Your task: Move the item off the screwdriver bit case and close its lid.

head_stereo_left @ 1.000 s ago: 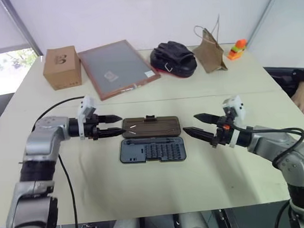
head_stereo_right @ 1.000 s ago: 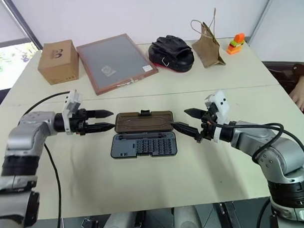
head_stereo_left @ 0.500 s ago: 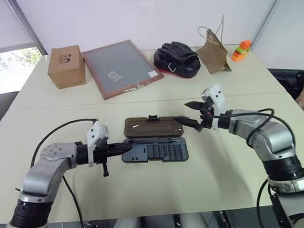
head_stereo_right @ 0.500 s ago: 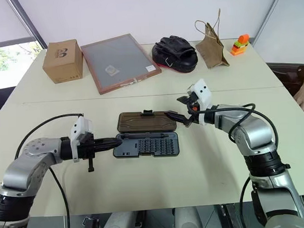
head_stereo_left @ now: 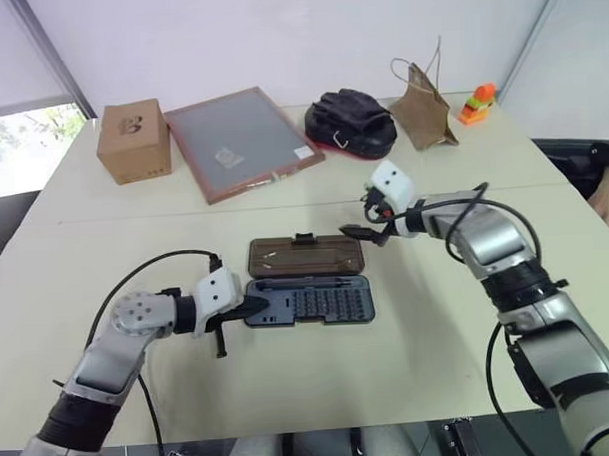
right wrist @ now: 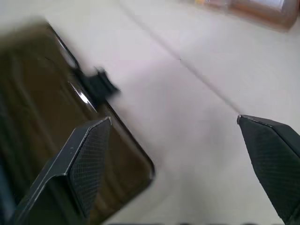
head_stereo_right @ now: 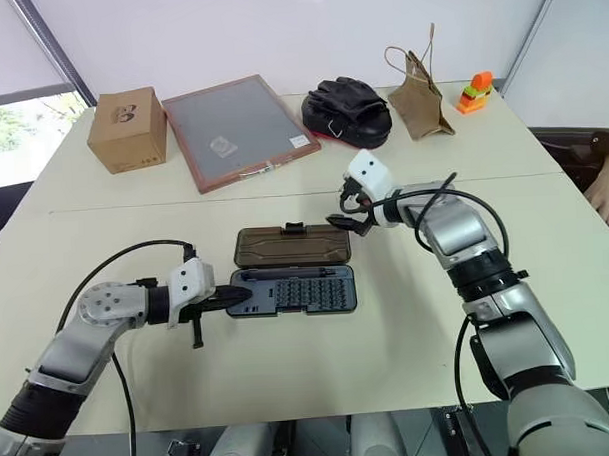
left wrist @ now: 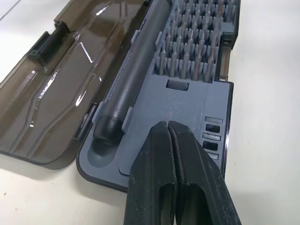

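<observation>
left eye view: the case (head_stereo_left: 309, 300) lies open near the middle of the table (head_stereo_left: 438, 323), its long axis running left to right. the tray with rows of bits is the near half; the lid (head_stereo_left: 305, 255) lies flat just beyond it, hinged along the shared long edge, inner face up, its latch tab (head_stereo_left: 304, 236) on the far edge pointing away from the robot. a dark driver handle (left wrist: 133, 75) rests in the tray's far groove, parallel to the long axis. i see no stray item lying on the case, so the step in hand looks like closing the lid.

the left gripper (head_stereo_left: 255, 304) has its fingers pressed together, holding nothing, tips resting at or just over the tray's left end. the right gripper (head_stereo_right: 346, 218) is spread wide and empty, hovering at the lid's far right corner.

to do it well, i judge the left tips should pin the tray's left end, while the right hooks 1 finger under the lid's far edge near the tab and swings it toward the robot, pressing until the latch seats. lifting from the corner alone could twist the lid or slide the whole case.

far off sit a box (head_stereo_left: 132, 140), a board (head_stereo_left: 239, 138), a black bag (head_stereo_left: 347, 116) and a paper bag (head_stereo_left: 424, 102).
</observation>
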{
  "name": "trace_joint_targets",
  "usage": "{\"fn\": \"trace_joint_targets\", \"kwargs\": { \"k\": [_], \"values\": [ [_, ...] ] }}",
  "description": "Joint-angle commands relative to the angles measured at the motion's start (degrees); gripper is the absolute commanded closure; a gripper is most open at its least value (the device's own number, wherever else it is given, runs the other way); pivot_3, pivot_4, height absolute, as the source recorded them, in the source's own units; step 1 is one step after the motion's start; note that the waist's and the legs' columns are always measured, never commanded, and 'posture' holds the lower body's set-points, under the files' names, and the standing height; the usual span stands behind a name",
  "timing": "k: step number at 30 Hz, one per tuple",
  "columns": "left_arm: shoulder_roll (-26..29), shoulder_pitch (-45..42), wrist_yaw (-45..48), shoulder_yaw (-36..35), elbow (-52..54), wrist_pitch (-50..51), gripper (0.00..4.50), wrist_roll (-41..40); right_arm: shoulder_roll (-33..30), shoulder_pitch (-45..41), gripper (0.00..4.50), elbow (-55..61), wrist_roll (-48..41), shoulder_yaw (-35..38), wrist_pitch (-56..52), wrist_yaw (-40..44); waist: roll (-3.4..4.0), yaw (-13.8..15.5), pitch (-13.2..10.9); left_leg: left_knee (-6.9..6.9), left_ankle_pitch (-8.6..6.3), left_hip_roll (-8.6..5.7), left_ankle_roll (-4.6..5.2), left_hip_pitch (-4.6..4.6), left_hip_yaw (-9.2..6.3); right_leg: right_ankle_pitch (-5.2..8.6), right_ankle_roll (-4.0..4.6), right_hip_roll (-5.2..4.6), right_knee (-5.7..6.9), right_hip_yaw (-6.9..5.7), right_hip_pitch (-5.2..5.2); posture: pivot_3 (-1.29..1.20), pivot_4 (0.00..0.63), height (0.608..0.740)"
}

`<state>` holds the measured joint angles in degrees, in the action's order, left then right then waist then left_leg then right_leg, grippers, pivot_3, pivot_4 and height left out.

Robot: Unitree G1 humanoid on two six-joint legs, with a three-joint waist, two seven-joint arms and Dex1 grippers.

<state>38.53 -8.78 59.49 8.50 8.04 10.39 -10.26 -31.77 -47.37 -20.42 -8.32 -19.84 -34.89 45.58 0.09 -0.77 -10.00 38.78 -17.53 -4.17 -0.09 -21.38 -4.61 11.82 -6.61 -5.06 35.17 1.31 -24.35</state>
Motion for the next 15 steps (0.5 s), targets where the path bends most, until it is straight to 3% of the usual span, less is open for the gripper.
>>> {"fn": "trace_joint_targets", "kwargs": {
  "k": [1,4,7,14,15],
  "values": [
    [0.2,2.2,-1.3,2.1,-2.8,3.6,4.48,2.0,1.1,-1.7,0.0,-3.3,2.7,-1.3,2.7,3.2,0.02,-0.1,0.0,0.0,0.0,-0.01,0.0,0.0,0.01,0.0,0.0,0.0,0.01,0.01,-0.01,0.0,0.15,0.74],
    [-0.2,2.2,-2.4,1.7,-2.2,4.7,4.48,1.3,2.2,-1.5,0.0,-6.6,4.2,-2.1,4.1,5.2,0.1,-0.2,0.1,0.0,0.0,0.0,0.0,0.02,0.0,0.0,-0.01,0.02,0.04,0.01,-0.01,0.0,0.15,0.74],
    [-0.4,2.8,-3.0,1.6,-0.8,6.0,4.5,0.5,4.3,-1.8,0.78,-10.3,4.0,-0.4,5.0,5.7,0.15,-0.3,0.4,-0.01,0.0,0.01,-0.01,0.05,-0.01,0.0,0.0,0.04,0.05,0.01,0.0,0.0,0.15,0.74],
    [-0.1,4.3,-3.9,1.2,2.6,8.8,4.5,-1.3,5.4,-1.7,4.39,-12.3,4.7,0.5,6.5,10.2,0.2,-0.3,0.6,-0.02,0.0,0.02,-0.02,0.12,-0.03,0.0,0.01,0.05,0.08,0.01,0.04,0.0,0.15,0.74],
    [-0.4,4.4,-4.0,0.8,2.9,9.6,4.5,-2.1,5.4,-1.7,4.45,-12.3,5.1,0.3,7.1,11.1,0.16,-0.3,0.7,-0.06,0.0,0.02,-0.02,0.12,-0.03,0.0,0.01,0.05,0.05,0.01,0.04,0.0,0.15,0.74]
  ]
}}
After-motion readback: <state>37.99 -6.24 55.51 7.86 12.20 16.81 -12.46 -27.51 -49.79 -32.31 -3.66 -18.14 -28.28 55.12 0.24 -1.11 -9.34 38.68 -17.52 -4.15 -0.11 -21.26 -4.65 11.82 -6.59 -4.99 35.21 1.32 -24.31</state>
